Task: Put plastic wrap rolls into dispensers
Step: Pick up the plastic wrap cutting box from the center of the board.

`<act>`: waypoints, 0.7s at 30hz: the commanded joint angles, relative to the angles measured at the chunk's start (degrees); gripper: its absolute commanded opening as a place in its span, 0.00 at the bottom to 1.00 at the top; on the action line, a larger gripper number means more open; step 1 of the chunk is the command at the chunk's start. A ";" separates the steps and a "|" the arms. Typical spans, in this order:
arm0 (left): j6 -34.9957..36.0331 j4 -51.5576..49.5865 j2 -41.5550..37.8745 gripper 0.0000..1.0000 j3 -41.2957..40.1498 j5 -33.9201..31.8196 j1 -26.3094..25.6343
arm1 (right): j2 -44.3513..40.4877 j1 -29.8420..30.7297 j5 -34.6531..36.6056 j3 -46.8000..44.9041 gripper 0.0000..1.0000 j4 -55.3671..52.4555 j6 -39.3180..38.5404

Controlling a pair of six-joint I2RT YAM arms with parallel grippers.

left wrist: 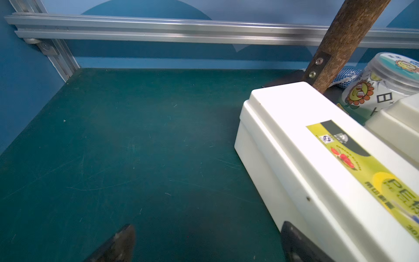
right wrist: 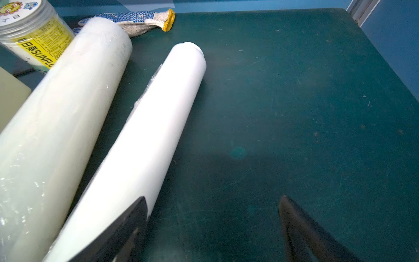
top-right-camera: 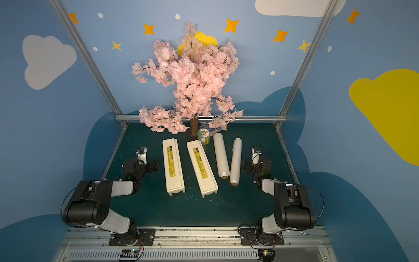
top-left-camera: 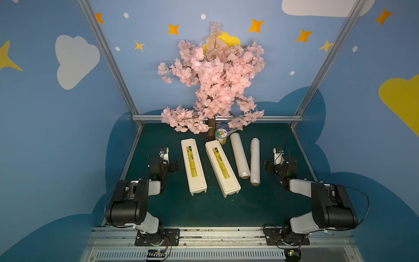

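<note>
Noting both rolls (top-left-camera: pixel 239 155) are lying on the mat (top-left-camera: pixel 204 208) at 3 o'clock of the closed boxes (top-left-camera: pixel 193 166). Left gripper (left wrist: pixel 207 245) and right gripper (right wrist: pixel 213 217) are hanging spread and empty. We are expecting an off-centre pinch to send one roll skidding into the can (top-left-camera: pixel 221 136) at its 11 o'clock.

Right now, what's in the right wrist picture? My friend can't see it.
A slim white roll and a fatter cloudy roll of plastic wrap lie side by side on the green table. The right gripper is open next to the slim roll, holding nothing. A sunflower can and a dotted glove sit near their far ends.
</note>
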 commanded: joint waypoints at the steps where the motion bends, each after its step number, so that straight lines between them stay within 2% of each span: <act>1: 0.27 -0.32 -0.51 1.00 -0.15 0.46 -0.01 | -0.42 -0.17 0.28 1.03 0.89 0.43 -0.37; 14: 0.15 -0.32 -0.52 1.00 -0.13 0.42 -0.01 | -0.37 -0.08 0.28 1.02 0.89 0.44 -0.36; 21: -0.38 -0.32 -0.40 1.00 -0.19 0.62 0.38 | -0.37 -0.16 0.11 1.14 0.95 0.43 -0.30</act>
